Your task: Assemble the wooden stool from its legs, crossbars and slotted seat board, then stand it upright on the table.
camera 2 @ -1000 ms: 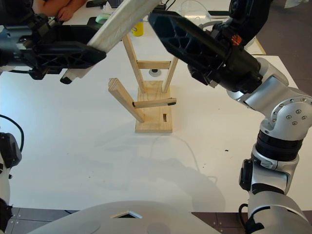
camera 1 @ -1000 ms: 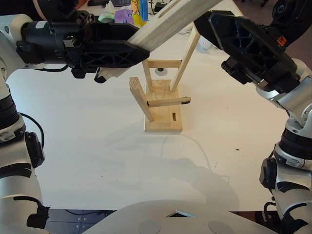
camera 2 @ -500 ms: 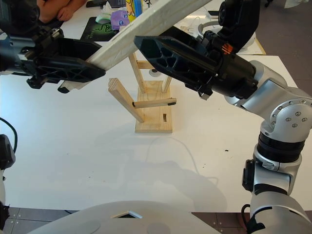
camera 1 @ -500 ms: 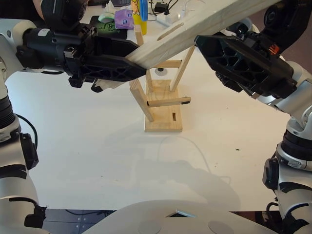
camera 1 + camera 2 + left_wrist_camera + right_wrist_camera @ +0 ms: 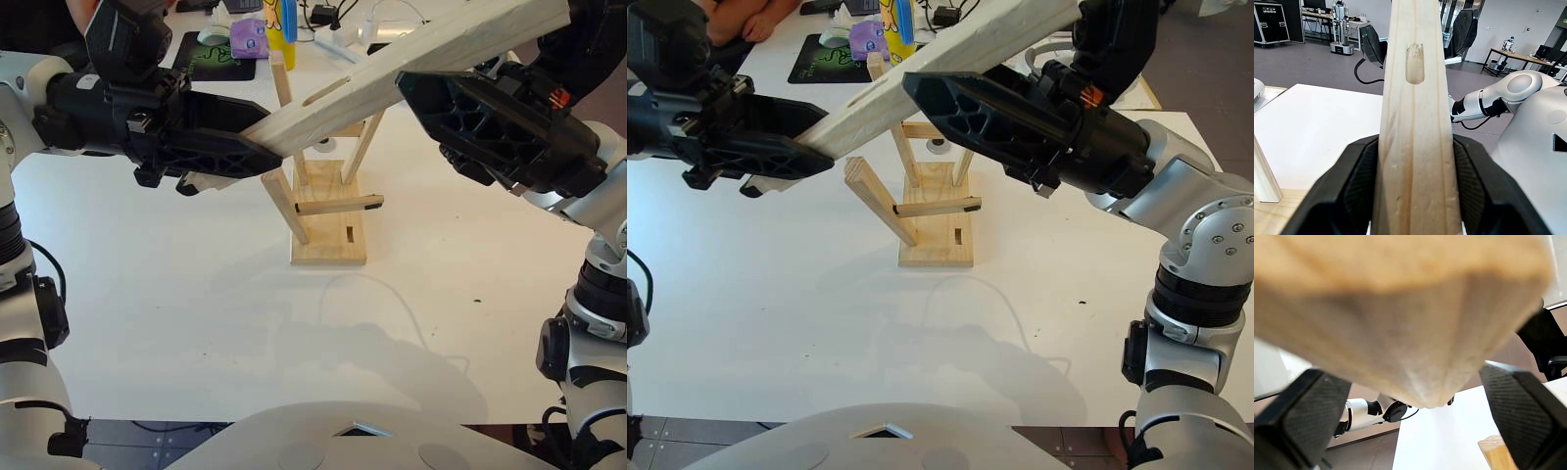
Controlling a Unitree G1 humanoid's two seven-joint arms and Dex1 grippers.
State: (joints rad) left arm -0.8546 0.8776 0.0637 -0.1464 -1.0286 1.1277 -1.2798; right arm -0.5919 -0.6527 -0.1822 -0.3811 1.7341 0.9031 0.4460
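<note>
Two grippers: we see only the left one holding the slotted board [image 5: 411, 64], which hangs in the air above the table [image 5: 196, 313].
Left gripper [image 5: 260, 145]: clamped on the lower end of the board. In the left wrist view we see its black fingers [image 5: 1359, 181] pressed against both long edges.
Slotted board: tilted, low at our left and rising to our right, passing over the part-built stool. One slot [image 5: 326, 91] shows on its upper face, just past the left gripper.
Part-built stool: between the two arms and under the raised board, well apart from both grippers.
Base board [image 5: 328, 250]: lies flat on the table with a small slot in its top.
Tilted leg [image 5: 284, 204]: leans out from the base board toward our left.
Rear legs: one [image 5: 284, 78] pokes up behind the raised board, and the other [image 5: 361, 147] slants up beside it.
Crossbars: a lower one [image 5: 338, 205] with a dark tip runs from the tilted leg toward our right. An upper one [image 5: 343, 128] joins the rear legs.
Right gripper [image 5: 416, 78]: open round the upper part of the board. In the right wrist view we see a finger [image 5: 1518, 401] on each side, with a gap between it and the board.
Far edge: a purple object [image 5: 248, 37] and a yellow bottle [image 5: 278, 20] stand behind the stool.
</note>
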